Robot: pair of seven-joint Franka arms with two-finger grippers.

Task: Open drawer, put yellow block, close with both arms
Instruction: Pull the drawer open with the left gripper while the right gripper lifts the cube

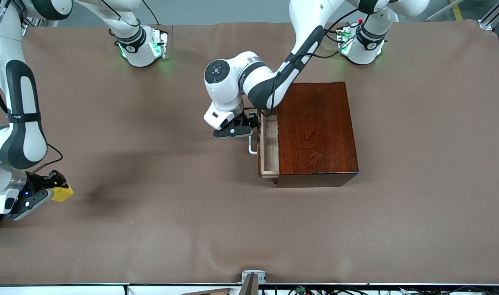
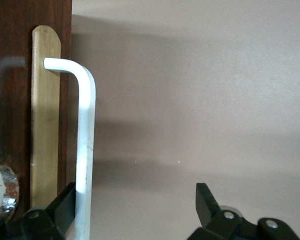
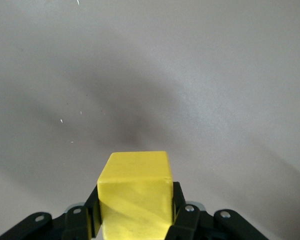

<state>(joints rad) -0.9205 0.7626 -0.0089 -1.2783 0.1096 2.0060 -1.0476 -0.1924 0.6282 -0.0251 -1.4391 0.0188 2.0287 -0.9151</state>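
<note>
- Where the wooden box [image 1: 317,131] stands, toward the left arm's end of the table [image 1: 151,229], the drawer [image 1: 269,145] is seen drawn out by a small part of its length; its pale tray is exposed as a narrow strip beside the box's dark top.
- The white handle [image 2: 86,150] is fixed to a light-wood strip on the dark-wood drawer front [image 2: 45,120] and projects from it toward the right arm's end of the table.
- The left gripper [image 1: 237,128] is positioned at the handle, at the end of it farther from the front camera. In the left wrist view the jaws are observed spread wide, with one finger [image 2: 65,205] just beside the white bar and the other finger well apart from it; the bar is not clamped.
- The yellow block [image 3: 135,192] is held between the jaws of the right gripper [image 1: 55,188], which are closed on two of its faces. The block is thus located at the right arm's end of the table, well apart from the box and drawer.
- The block is lifted clear of the brown cloth; plain cloth is all that is shown past it in the right wrist view.
- A dark shadow is noted on the cloth near the right gripper.
</note>
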